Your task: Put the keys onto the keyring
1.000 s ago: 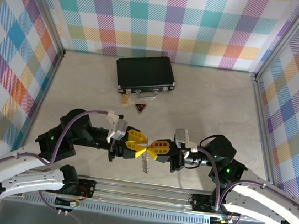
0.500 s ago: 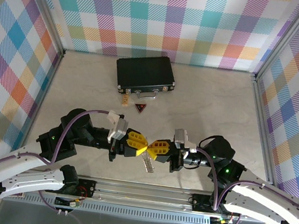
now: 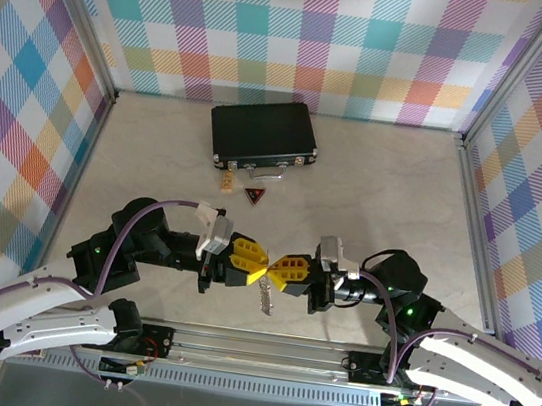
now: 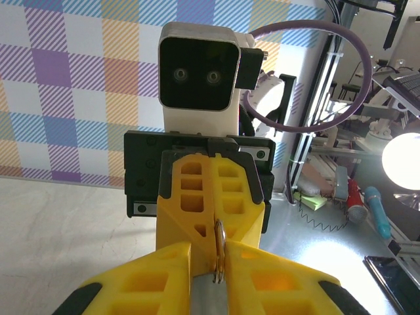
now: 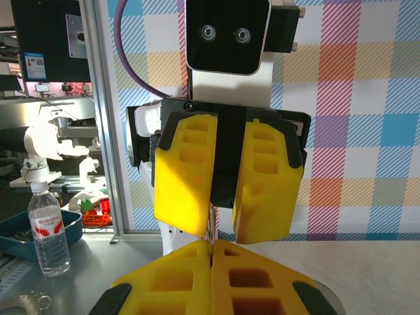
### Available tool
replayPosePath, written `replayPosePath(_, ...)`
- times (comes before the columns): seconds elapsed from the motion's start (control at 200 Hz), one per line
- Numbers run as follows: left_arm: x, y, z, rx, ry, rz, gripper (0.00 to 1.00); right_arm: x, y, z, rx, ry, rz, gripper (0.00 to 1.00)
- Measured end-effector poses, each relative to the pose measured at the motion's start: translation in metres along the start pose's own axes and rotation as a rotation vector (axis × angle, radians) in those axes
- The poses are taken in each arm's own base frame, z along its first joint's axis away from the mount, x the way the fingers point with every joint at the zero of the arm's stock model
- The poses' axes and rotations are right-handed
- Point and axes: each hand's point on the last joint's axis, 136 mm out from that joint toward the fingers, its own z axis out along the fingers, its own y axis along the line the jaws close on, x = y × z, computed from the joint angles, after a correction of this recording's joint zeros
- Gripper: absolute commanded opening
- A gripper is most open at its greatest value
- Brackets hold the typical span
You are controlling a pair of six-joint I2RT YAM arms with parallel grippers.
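Left gripper [image 3: 254, 263]: high over the near middle of the desk [image 3: 393, 200], pointing right, tips almost meeting the other gripper's. Its yellow fingers [image 4: 147, 282] stand a narrow gap apart, wider than the thin metal between them.
Right gripper [image 3: 282, 269]: pointing left, nose to nose with the left one. Its fingers [image 5: 177, 275] are pressed together along one seam, pinching the rim of the keyring.
Keyring [image 3: 263, 300]: its toothed length trails from the meeting tips toward the desk's near edge. In the left wrist view its edge [image 4: 220, 252] stands upright at the right gripper's tips, inside the left fingers' gap.
Small tan tag [image 3: 226, 182]: lies on the desk, just beside the near left corner of the black case [image 3: 264, 131], well apart from both grippers.
Dark triangular tag [image 3: 254, 197]: near the tan tag, to its right.
Black case: shut, toward the desk's far edge.
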Motion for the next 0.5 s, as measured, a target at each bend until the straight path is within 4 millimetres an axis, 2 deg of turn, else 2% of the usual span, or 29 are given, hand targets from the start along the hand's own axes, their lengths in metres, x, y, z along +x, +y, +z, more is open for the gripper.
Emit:
replayPosePath(0.355, -0.0004, -0.0029, 0.0001, 0.017, -0.001, -0.002, 0.11, -0.0020, 0.0000, 0.0004, -0.002, -0.014, -0.003, 0.00)
replayPosePath(0.5, -0.0027, -0.0032, 0.0001, 0.019, -0.010, 0.003, 0.02, -0.0035, 0.0000, 0.0007, -0.003, -0.023, -0.004, 0.00)
